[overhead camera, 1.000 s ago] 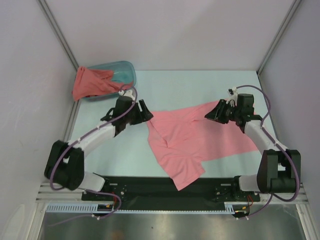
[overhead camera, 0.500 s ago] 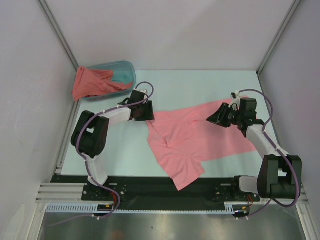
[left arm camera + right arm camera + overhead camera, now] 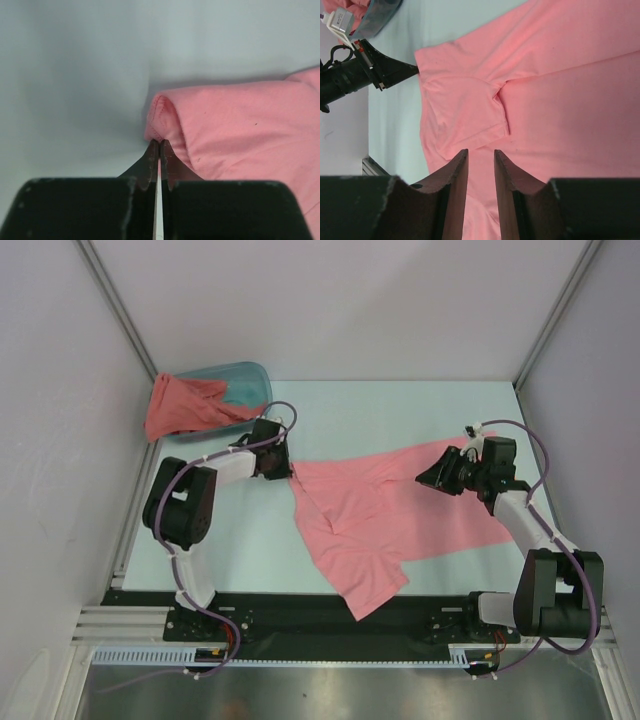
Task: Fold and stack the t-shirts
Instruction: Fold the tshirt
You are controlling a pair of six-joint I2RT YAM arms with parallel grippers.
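Note:
The light salmon-pink t-shirt lies spread and rumpled across the middle of the table. My left gripper sits low at its upper left corner. In the left wrist view its jaws are shut, pinching the hemmed edge of the pink fabric, which puckers up at the tips. My right gripper hovers over the shirt's upper right part. Its jaws stand open, with only the shirt below them. The darker coral-red t-shirt hangs over the tub at the back left.
A teal translucent tub stands at the back left corner of the pale table. White walls close in the sides and back. In the right wrist view the left gripper points at the shirt's corner.
The left gripper has slid to the shirt's upper left corner and closed on its hem. The right arm has hardly moved and its jaws keep the same gap.

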